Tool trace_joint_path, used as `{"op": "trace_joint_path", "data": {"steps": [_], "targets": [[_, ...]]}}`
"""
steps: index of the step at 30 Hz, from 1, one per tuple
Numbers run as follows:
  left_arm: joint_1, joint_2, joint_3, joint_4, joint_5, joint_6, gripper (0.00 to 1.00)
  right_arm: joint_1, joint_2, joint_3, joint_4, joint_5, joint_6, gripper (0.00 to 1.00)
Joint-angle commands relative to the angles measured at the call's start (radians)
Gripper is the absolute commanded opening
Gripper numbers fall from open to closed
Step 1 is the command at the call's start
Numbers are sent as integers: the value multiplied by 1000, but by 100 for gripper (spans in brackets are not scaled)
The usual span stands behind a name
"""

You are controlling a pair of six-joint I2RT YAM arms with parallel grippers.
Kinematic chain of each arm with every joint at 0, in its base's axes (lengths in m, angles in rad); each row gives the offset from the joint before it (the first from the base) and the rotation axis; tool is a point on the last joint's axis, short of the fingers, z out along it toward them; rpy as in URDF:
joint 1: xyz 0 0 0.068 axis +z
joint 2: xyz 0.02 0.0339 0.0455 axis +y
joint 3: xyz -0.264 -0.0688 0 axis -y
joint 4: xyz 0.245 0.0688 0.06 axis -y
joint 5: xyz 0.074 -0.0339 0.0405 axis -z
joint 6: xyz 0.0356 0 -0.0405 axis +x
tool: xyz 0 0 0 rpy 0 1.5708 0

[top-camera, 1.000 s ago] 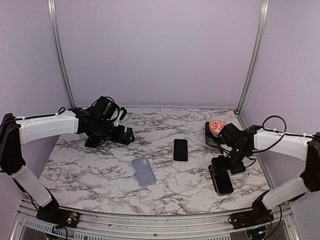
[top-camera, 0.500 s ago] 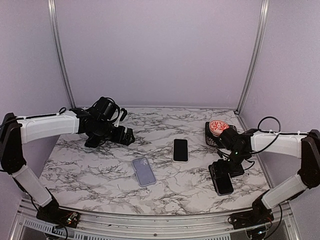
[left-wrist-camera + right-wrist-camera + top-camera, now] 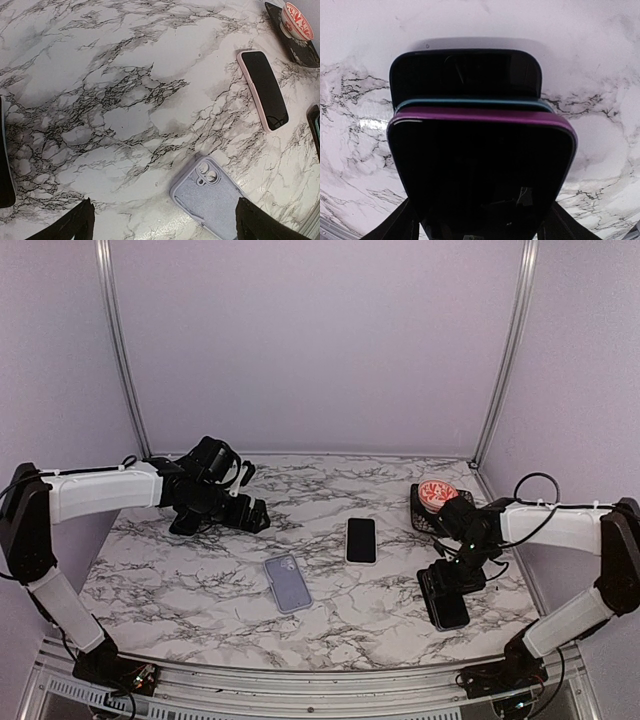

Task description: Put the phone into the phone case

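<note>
L fingers (image 3: 75,225) are spread wide w/ nothing btwn them, held low over the back-left of the marble tabletop (image 3: 180,570). That wrist cam looks across to the lilac case (image 3: 288,582), which lies flat at front-centre, camera-cutout end toward the back, untouched. A pink-edged phone (image 3: 361,539) lies screen up just back-right of the case, not touching it. R fingers (image 3: 402,225) are down at a stack of three phones near the front-right. The purple-edged phone (image 3: 480,165) is on top, w/ a teal-edged phone (image 3: 470,102) under it and a dark phone (image 3: 465,75) at the bottom, each poking out a bit further at the far end. One R finger sits on each long side of the purple-edged phone's near end, close against its edges. Can't tell if they're actually clamped on it or just flanking. The stack is well apart from the case. A black tray (image 3: 418,512) at back-right holds a red-and-white round thing (image 3: 434,492).
</note>
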State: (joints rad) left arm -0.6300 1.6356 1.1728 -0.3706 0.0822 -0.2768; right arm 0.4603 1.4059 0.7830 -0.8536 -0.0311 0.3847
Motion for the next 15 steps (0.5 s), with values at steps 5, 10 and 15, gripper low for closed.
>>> {"op": "trace_joint_path", "data": {"steps": [5,10,15], "targets": [[9,6,-4,-7,25,1,99,-4,-58,125,-79,71,-15,40],[30,15,-5,0,48,-23,99,98,-126,227,-9,130,-57,24],[90,-11,-27,23,60,-81,99,361,-127,259,470,186,-69,18]]}}
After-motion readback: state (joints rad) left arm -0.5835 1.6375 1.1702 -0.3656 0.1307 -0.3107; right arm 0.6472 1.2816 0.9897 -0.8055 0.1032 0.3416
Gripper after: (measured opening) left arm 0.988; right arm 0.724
